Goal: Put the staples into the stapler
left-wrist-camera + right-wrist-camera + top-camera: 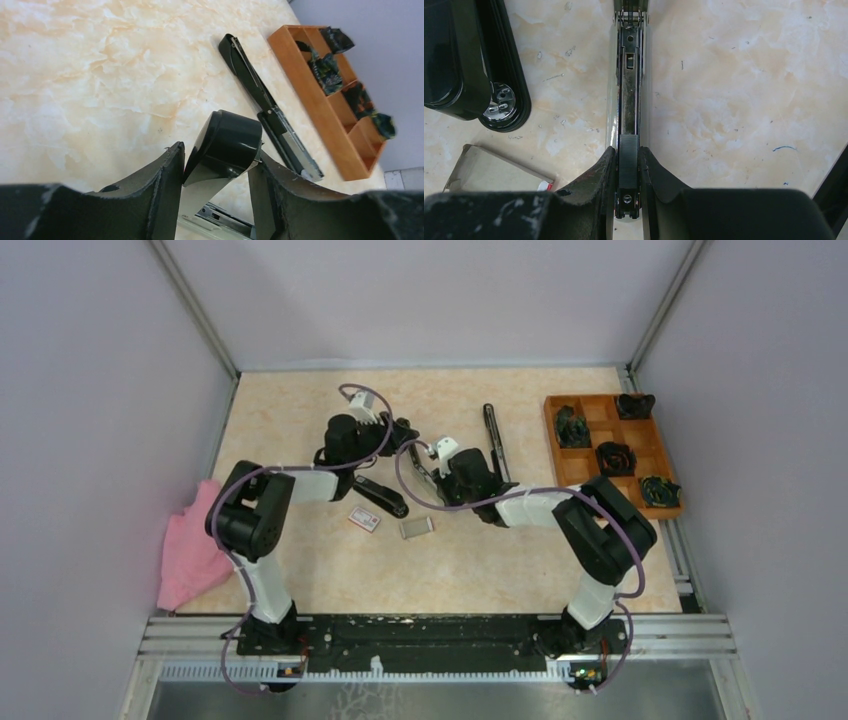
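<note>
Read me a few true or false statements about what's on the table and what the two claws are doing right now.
1. The left claw grips a glossy black stapler cover. True.
2. The right claw hangs open over bare table. False: it pinches the ridged grey staples in the metal channel.
3. The crumpled pink cloth lies inside the compartmented wooden tray. False: it lies at the marble-patterned table's left edge.
4. A second long black stapler lies opened flat near the tray. True.
</note>
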